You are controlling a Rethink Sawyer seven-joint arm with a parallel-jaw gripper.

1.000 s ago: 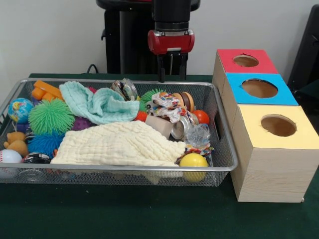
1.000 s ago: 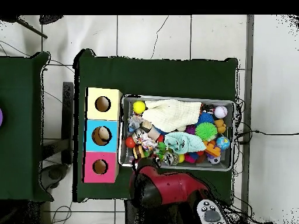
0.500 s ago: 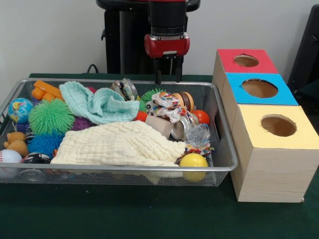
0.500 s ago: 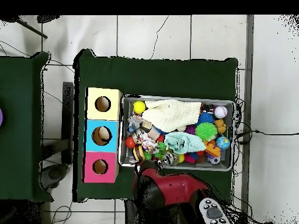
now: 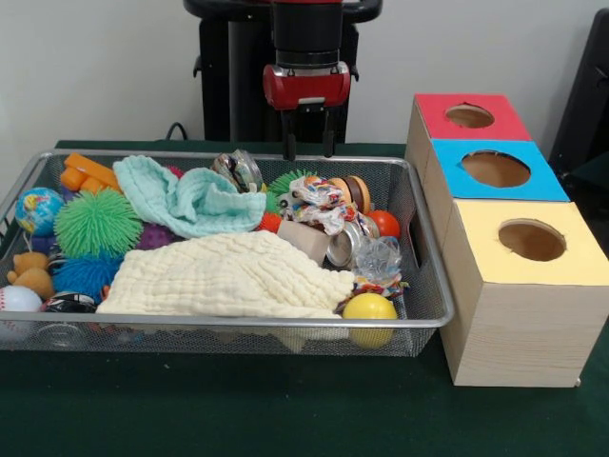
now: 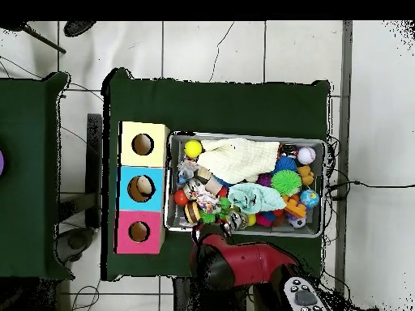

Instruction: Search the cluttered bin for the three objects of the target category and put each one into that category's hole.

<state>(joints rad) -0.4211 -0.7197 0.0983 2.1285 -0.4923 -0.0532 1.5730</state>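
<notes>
The table (image 5: 238, 409), covered in dark green cloth, carries the bin (image 5: 433, 286) and a row of three wooden boxes beside it. The bin is a wide mesh tray whose long axis runs left to right in the front view, its long sides facing the camera and the robot. The boxes line up along its right short end, running from near to far: yellow top (image 5: 528, 276), blue top (image 5: 447, 181), then red top (image 5: 433, 114) farthest back, with the hole (image 5: 469, 116) cut in it.

Inside the bin, a cream cloth (image 5: 228, 276) covers much of the near middle and a mint cloth (image 5: 190, 200) lies behind it. A green spiky ball (image 5: 97, 223) sits at the left.

The brown teddy bear (image 5: 31, 272) sits against the bin's left end, just below the green spiky ball and beside a blue one (image 5: 86, 273); which way it faces cannot be told. The tiger and duck cannot be made out.

The tool (image 5: 306, 150) hangs over the bin's far rim, fingers pointing down, spread apart and holding nothing.
</notes>
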